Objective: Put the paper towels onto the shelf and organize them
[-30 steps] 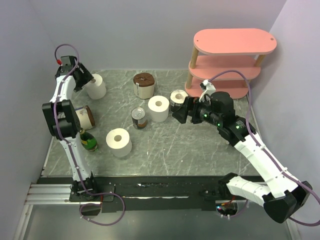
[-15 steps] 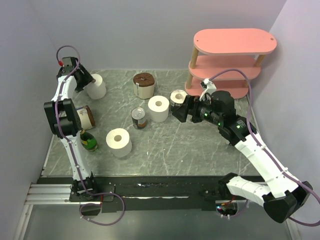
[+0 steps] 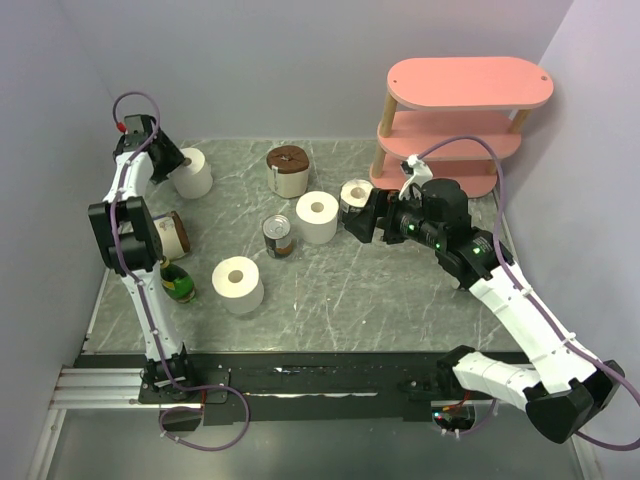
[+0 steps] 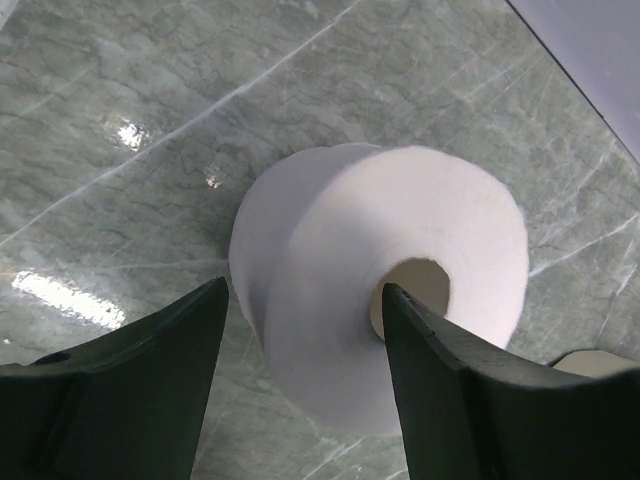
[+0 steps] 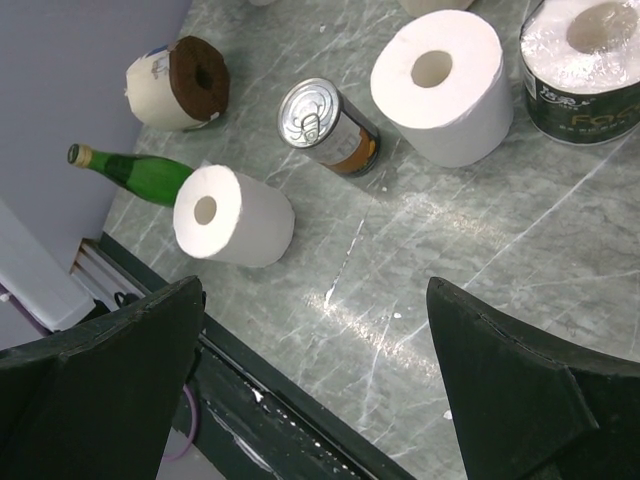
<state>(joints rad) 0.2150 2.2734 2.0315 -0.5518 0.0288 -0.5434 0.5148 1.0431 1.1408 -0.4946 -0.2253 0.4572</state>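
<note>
1. from above, we see the left end effector [image 3: 172, 160] spread beside a white roll [image 3: 192, 172] at the bench [image 3: 340, 290] far left; the pink shelf [image 3: 470, 85] stands far right.
2. on the left wrist, we see the white roll [image 4: 400, 230] upright just past the parted fingers [image 4: 150, 380].
3. on the right wrist, we see the right end effector [image 5: 315, 290] spread wide, empty, near a printed roll [image 5: 585, 60].

L arm [image 3: 127, 178] & R arm [image 3: 512, 302]: white links, black joints. Purple cables [image 3: 131, 95] along each. Green LEDs [image 3: 414, 232] on R arm. L gripper [image 4: 302, 288]: matte black wedge fingers [image 4: 120, 390].

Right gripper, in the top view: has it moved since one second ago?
No, not noticeably: the right gripper has stayed in about the same place, near the black-printed roll beside the shelf.
</note>
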